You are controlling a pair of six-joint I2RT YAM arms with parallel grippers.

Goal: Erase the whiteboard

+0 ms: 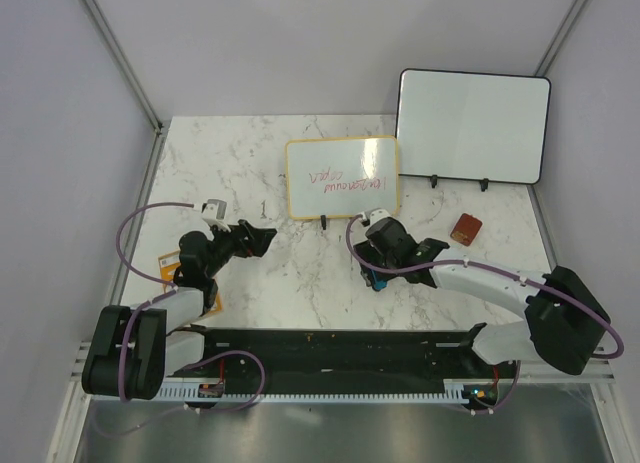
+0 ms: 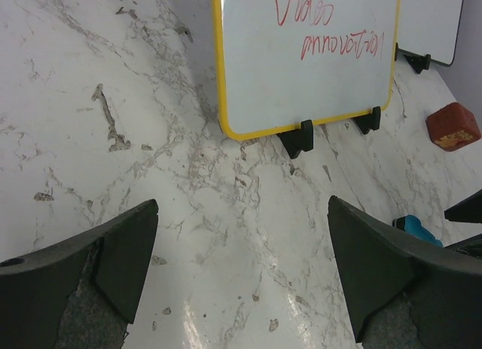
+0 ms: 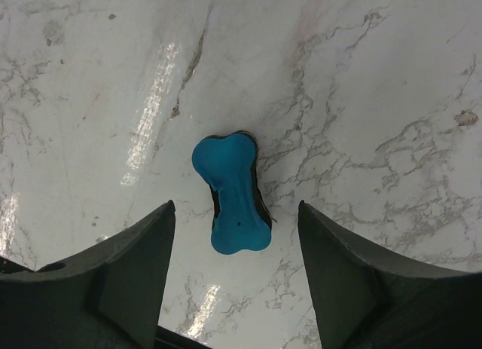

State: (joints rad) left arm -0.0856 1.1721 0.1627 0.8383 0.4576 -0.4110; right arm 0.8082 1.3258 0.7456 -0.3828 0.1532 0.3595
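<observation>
The whiteboard [image 1: 342, 178] with the thin yellow frame stands on small black feet at the middle back and bears red handwriting; it also shows in the left wrist view [image 2: 301, 55]. A blue bone-shaped eraser [image 3: 235, 194] lies flat on the marble table. My right gripper [image 3: 235, 209] is open and hovers right above it, a finger on either side, not touching. In the top view the right gripper [image 1: 400, 265] sits just in front of the board. My left gripper [image 1: 255, 238] is open and empty over bare marble, left of the board [image 2: 242, 213].
A larger black-framed whiteboard [image 1: 472, 126] stands at the back right. A small red-brown block [image 1: 466, 228] lies in front of it, also seen in the left wrist view [image 2: 452, 127]. An orange tag [image 1: 170, 270] lies beside the left arm. Grey walls close off both sides.
</observation>
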